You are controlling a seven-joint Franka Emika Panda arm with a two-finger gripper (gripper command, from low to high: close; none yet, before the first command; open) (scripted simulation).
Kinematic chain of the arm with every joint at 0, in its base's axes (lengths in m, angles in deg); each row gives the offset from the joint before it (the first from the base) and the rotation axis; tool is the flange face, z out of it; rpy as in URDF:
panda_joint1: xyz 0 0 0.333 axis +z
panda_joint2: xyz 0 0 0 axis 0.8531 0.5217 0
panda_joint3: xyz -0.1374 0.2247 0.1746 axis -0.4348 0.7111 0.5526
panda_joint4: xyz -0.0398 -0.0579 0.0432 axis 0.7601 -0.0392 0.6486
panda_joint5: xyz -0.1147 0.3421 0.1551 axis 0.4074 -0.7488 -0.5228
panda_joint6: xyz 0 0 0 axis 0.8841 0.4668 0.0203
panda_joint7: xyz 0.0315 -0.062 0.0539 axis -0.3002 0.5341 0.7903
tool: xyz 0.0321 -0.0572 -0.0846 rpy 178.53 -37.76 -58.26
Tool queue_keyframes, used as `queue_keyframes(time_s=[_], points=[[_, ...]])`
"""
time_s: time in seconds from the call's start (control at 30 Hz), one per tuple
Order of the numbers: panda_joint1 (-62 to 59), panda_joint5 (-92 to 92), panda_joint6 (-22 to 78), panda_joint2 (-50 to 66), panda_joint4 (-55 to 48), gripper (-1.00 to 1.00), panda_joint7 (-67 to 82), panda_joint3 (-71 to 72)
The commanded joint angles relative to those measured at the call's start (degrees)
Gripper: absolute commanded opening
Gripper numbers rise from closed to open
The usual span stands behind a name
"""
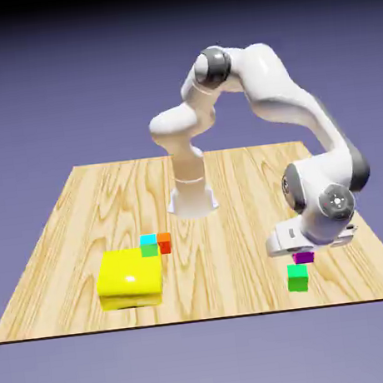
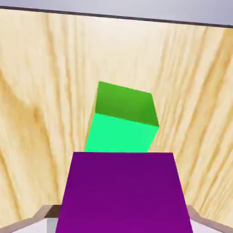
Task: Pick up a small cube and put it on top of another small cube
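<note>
The wooden counter (image 1: 227, 182) is occupied at seven o'clock by a large yellow block (image 1: 130, 277), with a cyan-topped green cube (image 1: 149, 245) and an orange cube (image 1: 164, 241) touching its far edge. At four o'clock the gripper (image 1: 303, 251) is seen, jaws clamped on the magenta cube (image 2: 125, 193). The green cube (image 2: 124, 119) sits just below it, apart, nothing between them.

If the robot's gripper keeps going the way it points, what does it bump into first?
Probably the green cube: the magenta cube held in the gripper would likely land on it.
</note>
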Motion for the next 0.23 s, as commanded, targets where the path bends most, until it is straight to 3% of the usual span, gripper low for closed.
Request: queue_keyframes(time_s=[0.0, 0.03, 0.2], points=[[0.2, -0.1, -1.3, 0.3, 1.1, -1.0, 0.2, 0.2], [0.2, -0.1, -1.3, 0.3, 1.1, 1.0, 0.2, 0.2], [-1.1, 1.7, 7.4, -1.5, -6.2, 1.0, -1.4, -1.0]])
